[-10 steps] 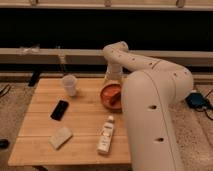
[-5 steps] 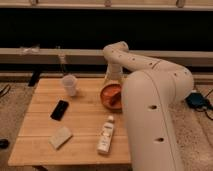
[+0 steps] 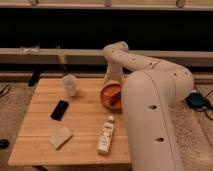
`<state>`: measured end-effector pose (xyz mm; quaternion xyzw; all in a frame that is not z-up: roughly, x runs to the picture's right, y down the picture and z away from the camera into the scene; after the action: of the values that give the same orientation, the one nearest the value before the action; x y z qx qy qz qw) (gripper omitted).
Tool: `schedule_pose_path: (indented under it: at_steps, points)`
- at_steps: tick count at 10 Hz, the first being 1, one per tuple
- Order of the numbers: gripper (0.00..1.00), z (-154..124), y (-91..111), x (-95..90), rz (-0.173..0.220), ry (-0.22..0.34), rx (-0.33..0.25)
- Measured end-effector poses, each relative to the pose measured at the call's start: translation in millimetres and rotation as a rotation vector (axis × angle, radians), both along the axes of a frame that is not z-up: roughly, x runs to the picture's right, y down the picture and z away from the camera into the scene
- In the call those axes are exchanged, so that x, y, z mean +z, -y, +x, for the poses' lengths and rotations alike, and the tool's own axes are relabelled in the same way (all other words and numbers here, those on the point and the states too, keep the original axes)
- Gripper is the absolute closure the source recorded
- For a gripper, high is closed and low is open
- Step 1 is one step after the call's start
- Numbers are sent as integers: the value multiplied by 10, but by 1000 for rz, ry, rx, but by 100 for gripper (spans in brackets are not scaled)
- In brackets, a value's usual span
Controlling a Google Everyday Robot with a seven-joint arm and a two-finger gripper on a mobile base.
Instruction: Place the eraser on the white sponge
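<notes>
We count one gripper (image 3: 114, 84), over the one orange bowl (image 3: 103, 95). Left of it are one cup (image 3: 69, 85), one eraser (image 3: 59, 109) and one white sponge (image 3: 60, 137). Nearer the camera is one white bottle (image 3: 105, 135), and there is one table (image 3: 85, 117).

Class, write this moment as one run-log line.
gripper: at orange bowl | eraser: flat on table | white sponge: bare, nothing on it | step: not yet done

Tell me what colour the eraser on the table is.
Black. The eraser shows plainly in the camera view; the gripper hangs over the orange bowl.

No legible text anywhere, white bottle (image 3: 105, 135) label unreadable
</notes>
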<state>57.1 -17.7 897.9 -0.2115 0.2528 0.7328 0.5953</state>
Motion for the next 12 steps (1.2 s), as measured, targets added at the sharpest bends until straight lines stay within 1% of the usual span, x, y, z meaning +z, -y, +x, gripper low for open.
schedule_pose_path:
  at_steps: [1, 2, 4, 5, 6, 7, 8, 9, 11, 12]
  points:
    - [20, -2, -3, 0, -1, 0, -1]
    - [20, -35, -12, -36, 4, 7, -18]
    - [20, -281, -38, -151, 30, 43, -78]
    - [20, -464, -118, -259, 42, 59, -120]
    - [20, -665, -249, -409, 53, 74, -169]
    - [20, -804, -353, -509, 56, 87, -201]
    - [20, -1028, -526, -642, 47, 111, -238]
    - [20, -1210, -665, -738, 31, 136, -259]
    - [20, -1474, -933, -860, -17, 177, -286]
    - [20, -1633, -1069, -883, -48, 197, -303]
